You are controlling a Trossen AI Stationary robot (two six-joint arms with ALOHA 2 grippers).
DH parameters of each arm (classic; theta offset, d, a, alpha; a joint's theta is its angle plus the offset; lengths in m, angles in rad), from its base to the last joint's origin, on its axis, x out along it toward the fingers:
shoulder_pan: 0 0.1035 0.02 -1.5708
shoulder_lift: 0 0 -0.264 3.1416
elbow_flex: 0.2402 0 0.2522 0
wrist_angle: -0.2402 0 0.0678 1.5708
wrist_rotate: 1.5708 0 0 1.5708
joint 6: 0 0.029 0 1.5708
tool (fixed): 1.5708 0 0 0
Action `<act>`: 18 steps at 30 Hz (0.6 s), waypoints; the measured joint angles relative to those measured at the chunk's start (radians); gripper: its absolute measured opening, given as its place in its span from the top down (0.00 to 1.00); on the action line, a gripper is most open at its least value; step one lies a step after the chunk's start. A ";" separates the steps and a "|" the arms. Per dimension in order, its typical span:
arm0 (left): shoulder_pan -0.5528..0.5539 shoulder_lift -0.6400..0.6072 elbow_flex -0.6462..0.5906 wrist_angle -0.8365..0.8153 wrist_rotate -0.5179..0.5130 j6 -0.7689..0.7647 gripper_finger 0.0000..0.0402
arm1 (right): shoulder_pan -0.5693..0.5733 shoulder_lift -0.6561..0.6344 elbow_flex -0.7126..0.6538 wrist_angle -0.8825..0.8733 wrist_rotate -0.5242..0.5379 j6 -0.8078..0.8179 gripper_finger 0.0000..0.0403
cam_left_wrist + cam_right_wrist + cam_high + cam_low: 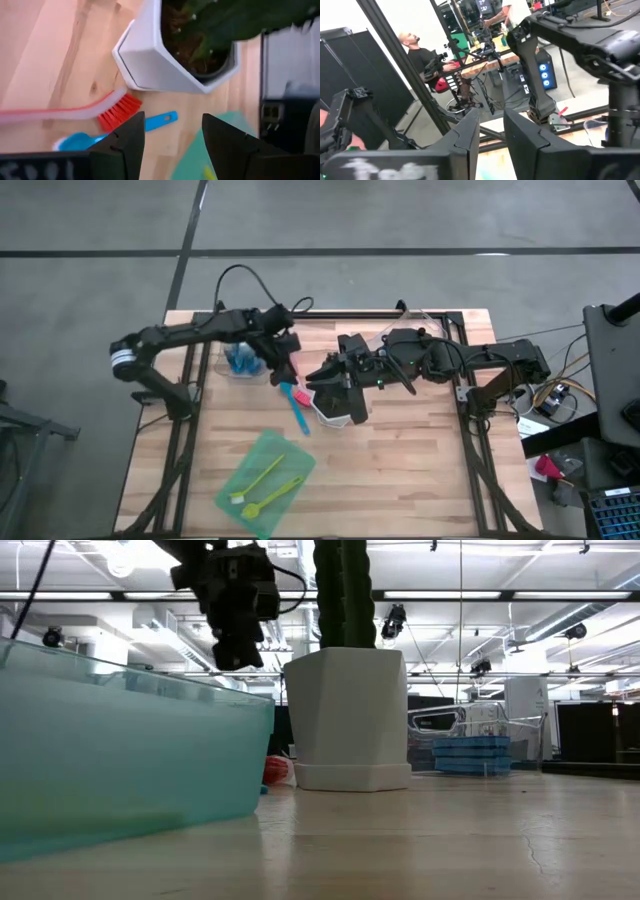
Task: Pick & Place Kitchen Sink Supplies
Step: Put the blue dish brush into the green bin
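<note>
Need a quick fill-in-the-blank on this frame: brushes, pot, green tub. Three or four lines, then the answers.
1. Two lime brushes lie in the green ____.
2. The plant pot is ____ in colour.
3. Beside the pot, the blue brush lies next to a brush with ____ bristles.
4. The left gripper hangs above these brushes with its fingers ____.

Answers: tub; white; red; open

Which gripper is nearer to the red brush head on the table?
Left. The left gripper hangs open just above the red brush. The right gripper is on the other side, over the white pot, slightly farther.
</note>
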 joint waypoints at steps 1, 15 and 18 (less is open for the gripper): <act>0.000 0.019 0.021 -0.023 0.000 0.048 0.53 | 0.000 0.000 0.000 0.000 0.000 0.000 0.79; 0.077 0.220 0.058 -0.172 -0.152 0.385 0.53 | 0.000 0.000 0.000 -0.022 -0.001 0.019 0.81; 0.077 0.257 0.057 -0.186 -0.194 0.419 0.53 | 0.000 0.000 0.000 -0.022 -0.001 0.018 0.79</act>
